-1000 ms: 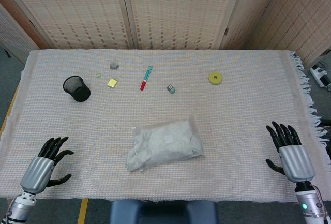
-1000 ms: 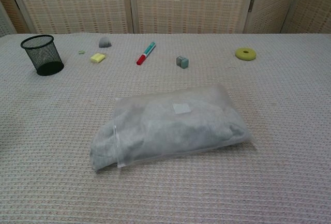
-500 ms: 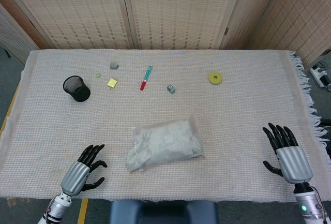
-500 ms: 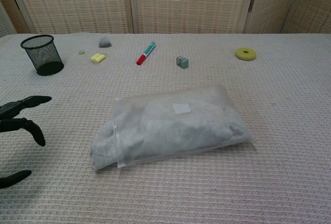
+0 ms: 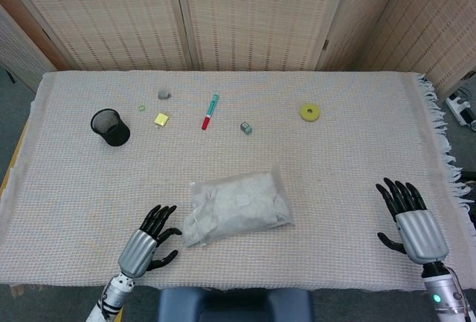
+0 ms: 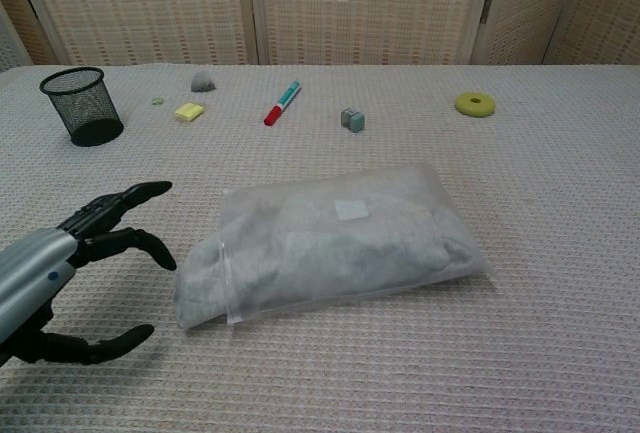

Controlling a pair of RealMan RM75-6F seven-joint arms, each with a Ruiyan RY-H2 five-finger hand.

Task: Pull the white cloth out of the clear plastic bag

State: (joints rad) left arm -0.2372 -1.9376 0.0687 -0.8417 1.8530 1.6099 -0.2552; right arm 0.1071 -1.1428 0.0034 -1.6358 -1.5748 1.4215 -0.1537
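A clear plastic bag (image 5: 238,208) (image 6: 335,241) stuffed with the white cloth lies flat in the near middle of the table. A bit of the cloth (image 6: 198,295) pokes out at the bag's left, open end. My left hand (image 5: 149,240) (image 6: 70,273) hovers just left of that end with fingers spread, a small gap from the bag and holding nothing. My right hand (image 5: 411,221) stays far to the right near the table's front edge, fingers spread and empty; the chest view does not show it.
At the back lie a black mesh cup (image 5: 110,127), a yellow block (image 5: 161,119), a small grey lump (image 5: 163,94), a red and teal marker (image 5: 210,111), a small grey-green cube (image 5: 246,127) and a yellow ring (image 5: 311,112). The woven table cover (image 5: 357,173) has a fringed right edge.
My left hand has travelled right along the front of the table, from the far left corner to just beside the bag's open end. The right hand shifted only slightly. The bag is unmoved.
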